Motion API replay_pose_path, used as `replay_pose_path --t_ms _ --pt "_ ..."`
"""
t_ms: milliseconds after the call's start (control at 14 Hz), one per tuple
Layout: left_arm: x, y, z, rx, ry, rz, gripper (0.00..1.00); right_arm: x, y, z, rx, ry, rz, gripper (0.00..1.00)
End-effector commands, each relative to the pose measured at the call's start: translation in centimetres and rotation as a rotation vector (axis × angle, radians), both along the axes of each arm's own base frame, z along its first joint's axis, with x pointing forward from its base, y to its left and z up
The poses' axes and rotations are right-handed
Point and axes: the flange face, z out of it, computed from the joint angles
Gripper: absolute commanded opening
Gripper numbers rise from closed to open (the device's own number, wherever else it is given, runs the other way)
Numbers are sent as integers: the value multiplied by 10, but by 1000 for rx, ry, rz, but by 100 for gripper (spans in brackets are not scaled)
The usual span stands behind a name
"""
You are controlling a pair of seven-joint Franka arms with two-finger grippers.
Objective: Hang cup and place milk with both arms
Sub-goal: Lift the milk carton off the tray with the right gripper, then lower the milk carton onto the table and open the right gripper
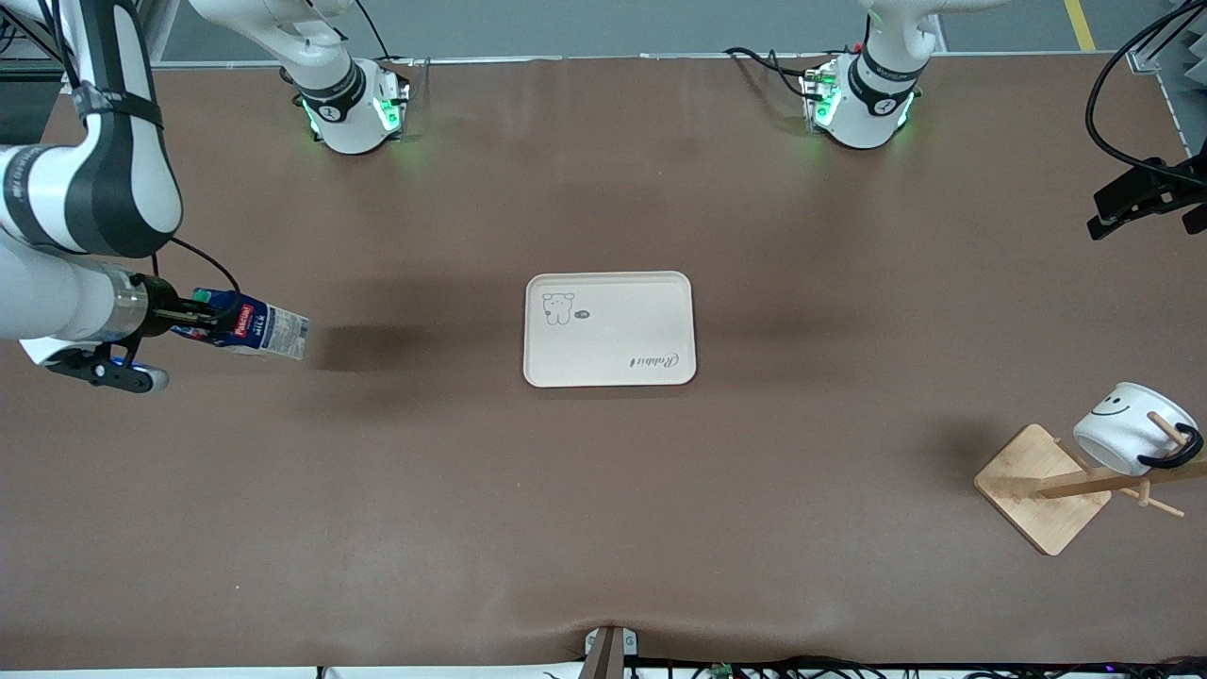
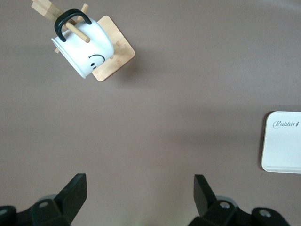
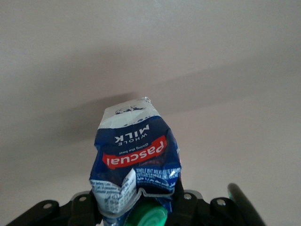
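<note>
My right gripper is shut on the cap end of the milk, a dark blue carton with a red and white label, and holds it roughly upright in the air over the table toward the right arm's end. In the right wrist view the milk and its green cap sit between the jaws of the right gripper. The cup, white with a smiley face, hangs by its black handle on a peg of the wooden rack. My left gripper is open and empty, high over the left arm's end. It also shows in the left wrist view, with the cup below.
A cream tray with a bear drawing lies flat in the middle of the brown table; its edge shows in the left wrist view. The rack stands near the left arm's end, nearer to the front camera than the tray.
</note>
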Motion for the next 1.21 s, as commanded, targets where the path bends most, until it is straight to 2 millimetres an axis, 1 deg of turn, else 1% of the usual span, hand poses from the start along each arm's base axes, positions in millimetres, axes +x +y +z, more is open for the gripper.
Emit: replay_pose_path --t_ms 0,71,143,214,286,357,500,643,714,786,857,929,1071,1143 --pt "-6 -10 1 -13 2 -11 100 -40 -28 -28 9 -14 41 0" --pt "-6 -14 1 -13 3 -15 100 -54 -49 -46 23 -6 45 0" --pt "-7 -14 2 -12 2 -26 100 -64 -63 -62 31 -11 51 0" --pt "-7 -14 2 -12 5 -27 100 -70 -71 -69 32 -13 39 0" --pt "-10 -15 1 -11 25 -31 100 -76 -75 -76 27 -3 35 0" --pt "-12 -20 -1 -11 45 -37 100 -78 -81 -79 25 -10 24 0" --pt "-12 -24 -1 -11 47 -43 100 -79 -84 -84 23 -15 18 0" --pt "-12 -33 -2 -10 48 -63 100 -83 -83 -93 23 -20 18 0" --pt "-12 -38 -3 -10 50 -69 100 -83 -83 -95 24 -19 23 35" --pt "-13 -40 -3 -10 51 -74 100 -83 -82 -95 25 -18 26 64" --pt "-12 -40 -4 -10 53 -75 100 -83 -80 -95 26 -16 29 72" --pt "-13 -41 -5 -10 55 -77 100 -84 -78 -97 28 -9 31 75" --pt "-14 -45 -10 -2 65 -82 100 -84 -78 -98 29 -6 32 75" --pt "-16 -45 -9 -2 63 -82 100 -84 -77 -99 30 -6 35 75"
